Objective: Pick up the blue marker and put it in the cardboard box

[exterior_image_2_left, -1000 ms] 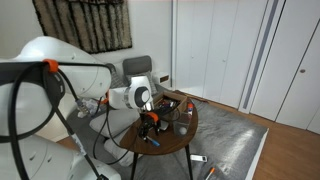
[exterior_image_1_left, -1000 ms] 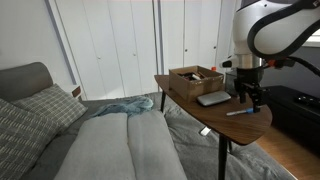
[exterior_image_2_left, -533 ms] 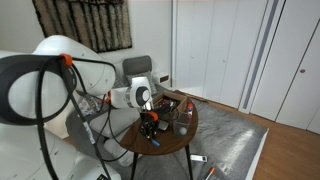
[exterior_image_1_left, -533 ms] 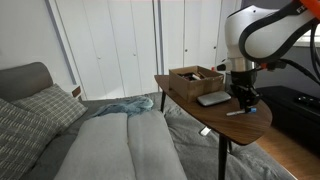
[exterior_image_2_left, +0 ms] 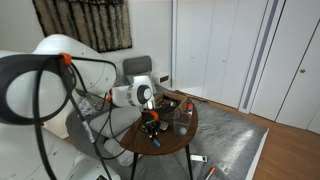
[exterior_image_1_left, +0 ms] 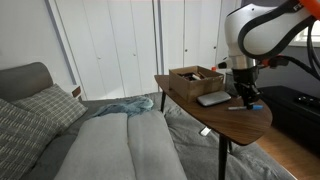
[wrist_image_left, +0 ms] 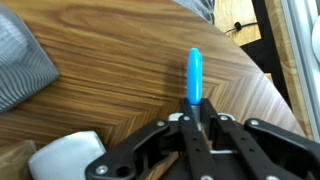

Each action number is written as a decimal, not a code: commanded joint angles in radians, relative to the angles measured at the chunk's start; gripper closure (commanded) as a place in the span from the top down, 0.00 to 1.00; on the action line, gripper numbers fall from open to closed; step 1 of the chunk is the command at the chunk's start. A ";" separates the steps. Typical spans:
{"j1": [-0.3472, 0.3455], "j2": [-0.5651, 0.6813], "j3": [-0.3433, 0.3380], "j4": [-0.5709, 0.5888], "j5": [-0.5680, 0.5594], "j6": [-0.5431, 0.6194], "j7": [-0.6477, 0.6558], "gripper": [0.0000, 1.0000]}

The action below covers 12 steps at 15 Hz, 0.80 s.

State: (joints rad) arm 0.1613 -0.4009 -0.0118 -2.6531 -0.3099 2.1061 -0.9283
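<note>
The blue marker (wrist_image_left: 194, 70) lies on the wooden table, pointing away from the wrist camera. My gripper (wrist_image_left: 197, 104) is shut on its middle, one finger pressing each side. In an exterior view the gripper (exterior_image_1_left: 247, 101) reaches down to the table's near end, with the marker (exterior_image_1_left: 240, 108) at its tips. The cardboard box (exterior_image_1_left: 195, 78) stands at the table's far end, apart from the gripper. In an exterior view the gripper (exterior_image_2_left: 152, 129) hangs low over the round table.
A flat grey slab (exterior_image_1_left: 212, 98) lies between the box and the gripper. A clear container (exterior_image_2_left: 183, 121) stands on the table (exterior_image_2_left: 170, 140) close to the gripper. The table edge (wrist_image_left: 270, 95) runs close past the marker's right. A bed (exterior_image_1_left: 120, 140) sits beside the table.
The arm came down over the marker and the jaws closed from wide open onto its middle. The marker still rests on the table.
</note>
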 commanded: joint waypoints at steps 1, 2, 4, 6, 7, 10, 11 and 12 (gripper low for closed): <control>-0.060 -0.239 0.001 -0.042 -0.040 -0.068 0.063 0.04; -0.074 -0.290 -0.009 -0.034 -0.045 -0.087 0.067 0.04; -0.098 -0.380 -0.034 -0.012 -0.051 -0.106 0.068 0.04; -0.116 -0.402 -0.061 0.056 -0.059 -0.081 0.068 0.04; -0.124 -0.402 -0.077 0.086 -0.069 -0.049 0.068 0.04; -0.136 -0.321 -0.119 0.180 -0.120 0.146 0.061 0.04; -0.133 -0.277 -0.131 0.205 -0.134 0.240 0.059 0.04; -0.122 -0.216 -0.141 0.234 -0.129 0.313 0.054 0.04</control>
State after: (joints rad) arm 0.0298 -0.7761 -0.1281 -2.5116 -0.4092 2.2428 -0.8763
